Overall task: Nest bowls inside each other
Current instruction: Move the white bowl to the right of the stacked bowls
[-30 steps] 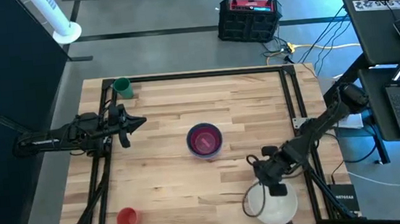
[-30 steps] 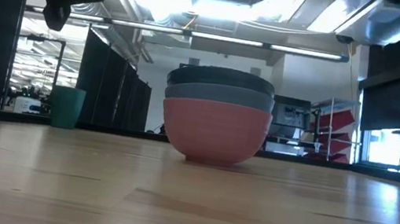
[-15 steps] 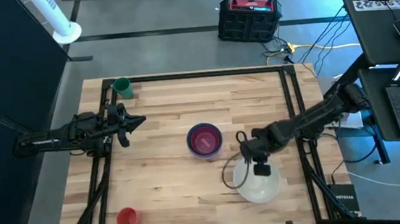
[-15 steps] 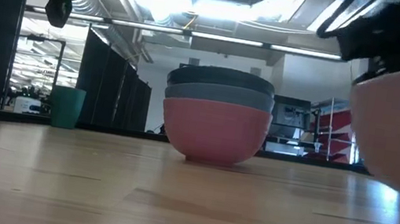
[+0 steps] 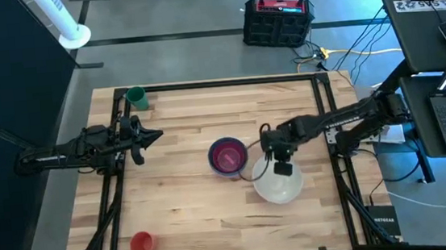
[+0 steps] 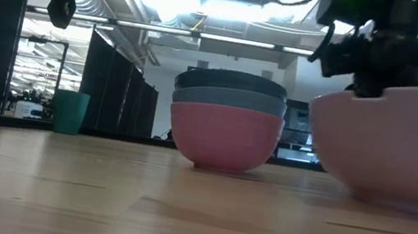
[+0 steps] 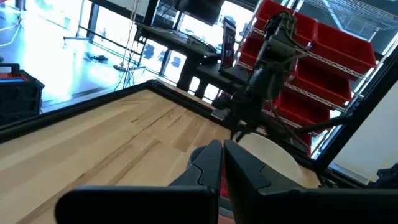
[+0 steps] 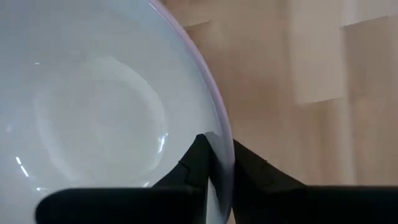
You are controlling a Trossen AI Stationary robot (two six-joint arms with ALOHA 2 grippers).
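While the white bowl (image 5: 279,186) is sitting on the wooden bench (image 5: 181,201) just to the right of the stack of nested bowls (image 5: 227,156), the right pincer (image 5: 278,165) is grasping its rim, one finger inside and one outside, as the right wrist view is showing. In the low view the white bowl's base is appearing to rest on the bench beside the stack, near it but with a small gap between them.

Four bowls are already sitting one inside another at the middle of the bench: seen from the side, the stack is showing a pale pink bowl (image 6: 223,138) at the bottom, a light blue band (image 6: 229,99) above it and a dark teal rim (image 6: 232,81) on top, while from above a magenta bowl (image 5: 227,155) is showing in the centre.

Judging by this, most of the nesting is done, and the white bowl, the largest, is the one piece left to join the stack.

At the left side of the bench, the left pincer (image 5: 153,134) is waiting, clenched on nothing and held above the surface. A green cup (image 5: 136,98) is standing at the far left corner and a red cup (image 5: 141,244) near the front left edge, both well apart from the bowls.
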